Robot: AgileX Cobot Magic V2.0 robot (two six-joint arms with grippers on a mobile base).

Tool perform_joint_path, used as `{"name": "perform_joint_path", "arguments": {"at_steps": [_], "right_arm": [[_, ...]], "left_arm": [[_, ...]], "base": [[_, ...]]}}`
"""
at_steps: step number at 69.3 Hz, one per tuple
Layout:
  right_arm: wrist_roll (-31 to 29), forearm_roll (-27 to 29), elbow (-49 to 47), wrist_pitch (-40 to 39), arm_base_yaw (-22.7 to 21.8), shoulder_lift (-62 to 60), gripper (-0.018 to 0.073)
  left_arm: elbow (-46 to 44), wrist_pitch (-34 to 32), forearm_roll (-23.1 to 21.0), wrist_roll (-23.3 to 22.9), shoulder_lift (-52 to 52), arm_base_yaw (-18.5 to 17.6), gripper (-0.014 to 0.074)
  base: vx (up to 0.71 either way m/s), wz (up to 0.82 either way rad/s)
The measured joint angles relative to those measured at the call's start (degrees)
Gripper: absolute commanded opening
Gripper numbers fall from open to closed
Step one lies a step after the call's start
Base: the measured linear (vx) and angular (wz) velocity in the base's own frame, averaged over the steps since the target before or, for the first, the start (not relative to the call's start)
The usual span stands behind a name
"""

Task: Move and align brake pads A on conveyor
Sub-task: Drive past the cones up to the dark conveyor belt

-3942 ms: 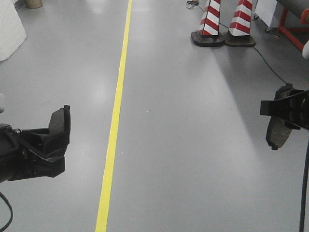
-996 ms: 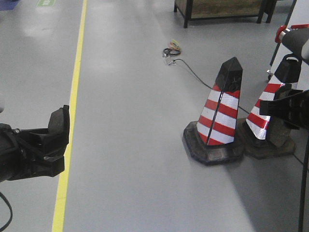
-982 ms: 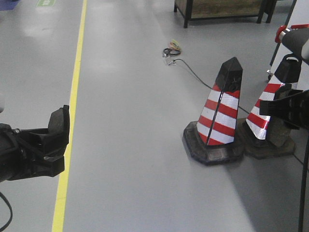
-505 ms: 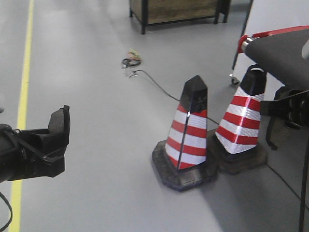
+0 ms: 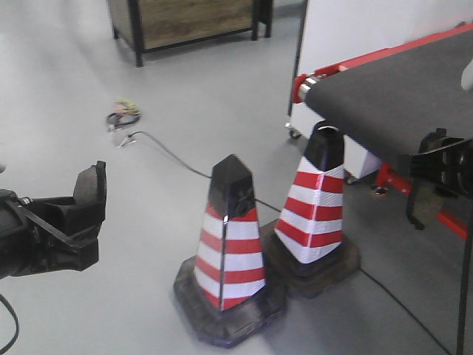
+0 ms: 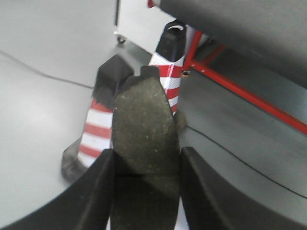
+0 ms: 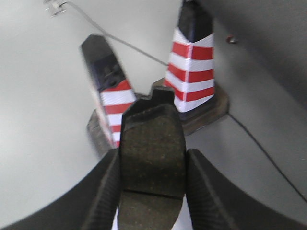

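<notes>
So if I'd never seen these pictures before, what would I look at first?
Probably the two red-and-white striped traffic cones standing side by side on the grey floor, right in the middle. Then the dark conveyor with red edges at the upper right. Each wrist view shows a brake pad filling the gap between the fingers: one in the left gripper, one in the right gripper.
</notes>
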Motion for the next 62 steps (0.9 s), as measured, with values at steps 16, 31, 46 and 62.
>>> {"name": "perform_joint_path", "arguments": {"at_steps": [16, 31, 46, 62], "right_arm": [[0.0, 0.0, 0.0, 0.0, 0.0, 0.0, 0.0004], [0.0, 0.0, 0.0, 0.0, 0.0, 0.0, 0.0004], [0.0, 0.0, 0.0, 0.0, 0.0, 0.0, 0.0004], [0.0, -0.1, 0.0, 0.0, 0.0, 0.0, 0.0004]], "left_arm": [[0.0, 0.1, 0.1, 0.0, 0.0, 0.0, 0.0020], [0.0, 0.1, 0.1, 0.0, 0.0, 0.0, 0.0020], [0.0, 0.1, 0.1, 0.0, 0.0, 0.0, 0.0020], [0.0, 0.1, 0.1, 0.0, 0.0, 0.0, 0.0020]], "base": [[0.35, -0.53], [0.30, -0.66], [0.28, -0.59], [0.28, -0.41]]}}
